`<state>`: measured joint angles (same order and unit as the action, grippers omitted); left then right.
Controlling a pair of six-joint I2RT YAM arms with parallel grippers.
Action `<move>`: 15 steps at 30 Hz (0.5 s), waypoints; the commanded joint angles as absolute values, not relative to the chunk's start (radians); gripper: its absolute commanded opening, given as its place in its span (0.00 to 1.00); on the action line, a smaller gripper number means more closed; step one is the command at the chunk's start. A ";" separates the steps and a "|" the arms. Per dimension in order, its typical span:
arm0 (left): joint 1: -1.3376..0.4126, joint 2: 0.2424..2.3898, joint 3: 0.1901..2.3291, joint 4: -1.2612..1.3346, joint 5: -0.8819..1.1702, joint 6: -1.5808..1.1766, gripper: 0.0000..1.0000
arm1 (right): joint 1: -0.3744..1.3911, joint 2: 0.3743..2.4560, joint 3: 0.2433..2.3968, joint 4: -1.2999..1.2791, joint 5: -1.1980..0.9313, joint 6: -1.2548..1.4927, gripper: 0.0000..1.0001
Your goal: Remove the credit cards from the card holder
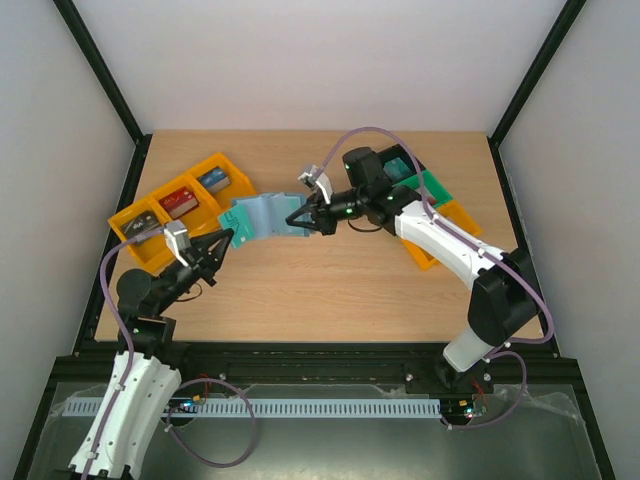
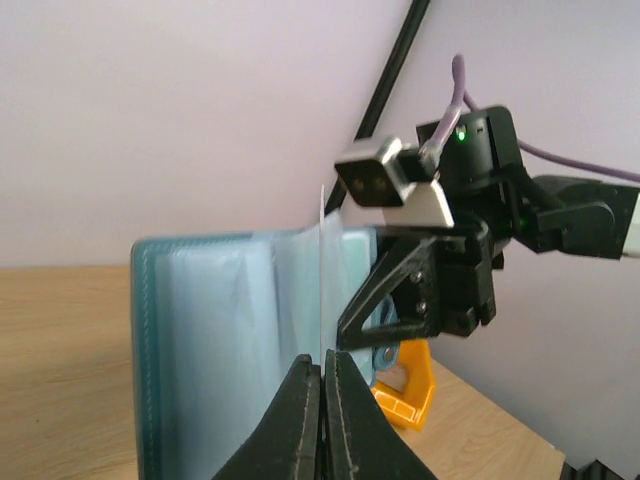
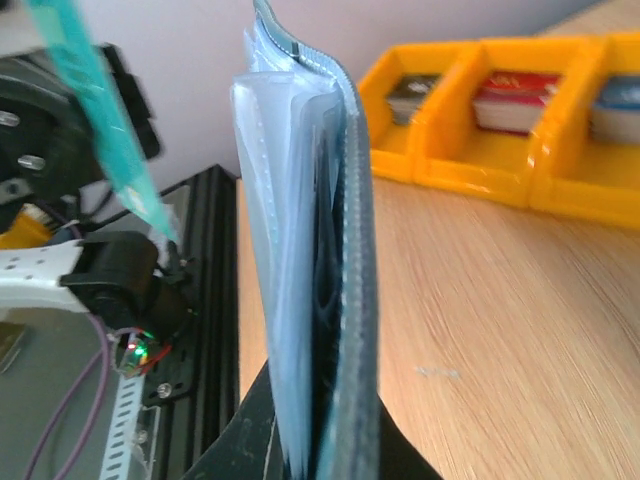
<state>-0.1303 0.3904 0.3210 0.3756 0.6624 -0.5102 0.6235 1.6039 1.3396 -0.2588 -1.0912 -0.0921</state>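
Observation:
The card holder (image 1: 268,216) is open, pale blue inside, held up over the table. My right gripper (image 1: 300,218) is shut on its right edge; in the right wrist view the holder (image 3: 330,230) stands edge-on between the jaws of my right gripper (image 3: 320,445). My left gripper (image 1: 224,239) is shut on a teal credit card (image 1: 240,220) at the holder's left end. In the left wrist view the card (image 2: 322,260) shows edge-on in my left gripper (image 2: 323,368), in front of the holder (image 2: 220,340). In the right wrist view the card (image 3: 95,120) stands apart from the holder.
Orange trays (image 1: 150,215) with red, blue and grey blocks lie at the left, also in the right wrist view (image 3: 470,160). Green and orange trays (image 1: 445,200) lie under the right arm. Black frame posts run along the table's sides.

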 commanded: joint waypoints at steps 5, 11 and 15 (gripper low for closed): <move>-0.086 0.361 0.280 0.426 0.573 -0.651 0.02 | 0.656 1.771 1.364 -0.313 -0.926 0.096 0.02; -0.065 0.357 0.241 0.452 0.545 -0.753 0.02 | 0.758 1.935 1.423 -0.409 -0.981 0.078 0.04; -0.056 0.354 0.228 0.451 0.533 -0.763 0.02 | 0.763 2.026 1.446 -0.446 -0.992 0.088 0.07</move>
